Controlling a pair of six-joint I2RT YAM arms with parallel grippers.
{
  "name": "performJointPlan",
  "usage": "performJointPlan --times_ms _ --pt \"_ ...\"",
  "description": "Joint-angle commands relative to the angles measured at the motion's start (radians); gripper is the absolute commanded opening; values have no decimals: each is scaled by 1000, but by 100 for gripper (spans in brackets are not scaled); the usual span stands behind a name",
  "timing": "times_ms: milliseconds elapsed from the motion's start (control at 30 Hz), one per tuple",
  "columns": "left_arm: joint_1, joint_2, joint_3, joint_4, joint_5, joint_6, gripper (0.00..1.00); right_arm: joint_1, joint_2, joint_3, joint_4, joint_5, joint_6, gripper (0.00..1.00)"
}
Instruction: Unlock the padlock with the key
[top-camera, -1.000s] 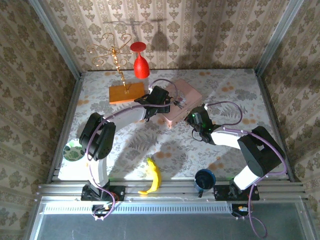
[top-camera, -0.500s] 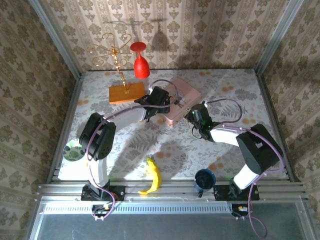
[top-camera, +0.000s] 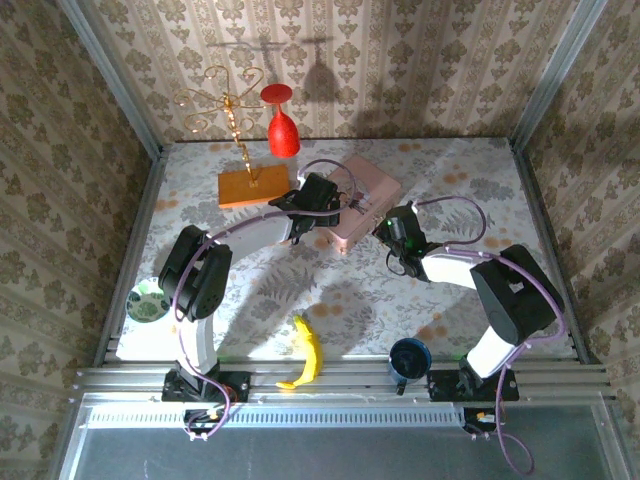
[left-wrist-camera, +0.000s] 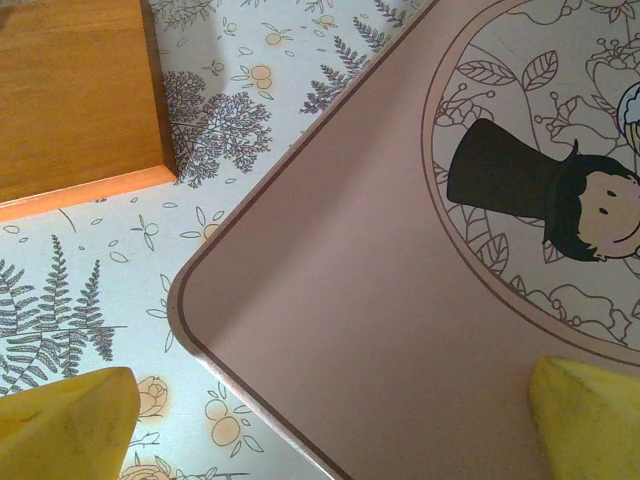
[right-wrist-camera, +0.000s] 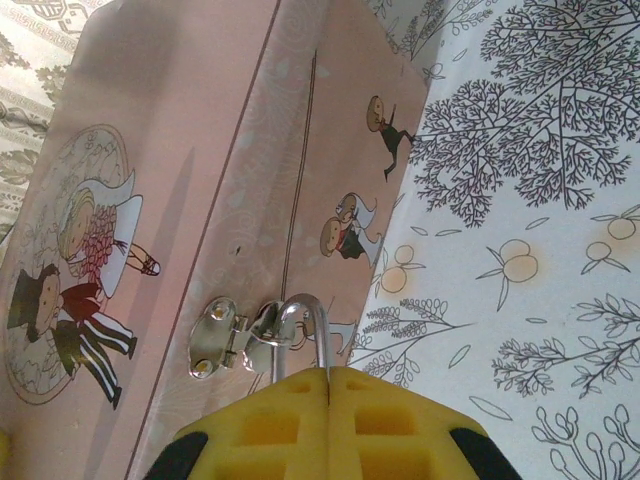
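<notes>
The pink box (top-camera: 372, 185) lies at the table's middle back. In the right wrist view, the padlock's silvery shackle (right-wrist-camera: 305, 320) hooks through the box's metal hasp (right-wrist-camera: 225, 335) on the front wall of the pink box (right-wrist-camera: 170, 150). My right gripper (right-wrist-camera: 328, 385) is shut on the padlock, whose pale-gold body is hidden between the yellow fingers. From above, the right gripper (top-camera: 383, 228) sits against the box's near right side. My left gripper (top-camera: 345, 207) rests over the box lid, open, its fingertips (left-wrist-camera: 65, 420) spread either side of the lid corner (left-wrist-camera: 400, 330). The key is out of view.
An orange wooden base (top-camera: 252, 185) with a gold wire stand sits left of the box, also close by in the left wrist view (left-wrist-camera: 75, 90). A red glass (top-camera: 283, 125) stands behind. A banana (top-camera: 308, 352), blue mug (top-camera: 408, 358) and small dish (top-camera: 148, 300) lie near the front.
My right gripper has edged slightly toward the back of the table. The left arm has stayed put, and the box has turned slightly.
</notes>
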Motion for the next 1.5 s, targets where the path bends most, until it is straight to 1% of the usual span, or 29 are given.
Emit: performJointPlan --times_ms 0,300,533,700,833,900,967,1000,1033,1133,1233,1300,1467 --pt "13 25 -41 -134 -24 30 100 -22 22 32 68 78 -1 0" --pt "14 18 -50 -136 -25 29 100 -26 52 79 64 80 -7 0" --pt "17 18 -53 -135 -21 26 100 -32 45 93 64 101 -18 0" --pt "18 15 -55 -133 -17 27 100 -40 32 90 53 74 -41 0" --pt "19 15 -58 -130 -6 35 100 -61 20 119 -46 -50 -121 0" --pt "22 14 -62 -129 0 38 100 -74 13 106 -75 -115 -157 0" --pt "26 14 -65 -128 4 43 100 -93 3 80 -80 -188 -172 7" --pt "27 13 -65 -129 7 44 100 -103 0 68 -85 -209 -171 15" --pt "30 13 -65 -131 9 46 100 -115 -2 57 -93 -236 -169 19" --pt "37 11 -65 -135 9 59 100 -141 14 37 -100 -303 -185 23" --pt "46 11 -65 -141 10 68 100 -153 57 38 -67 -376 -198 28" --pt "50 11 -64 -145 12 71 100 -155 90 54 -54 -406 -200 27" --pt "56 11 -59 -149 20 74 100 -151 178 115 -57 -482 -220 32"
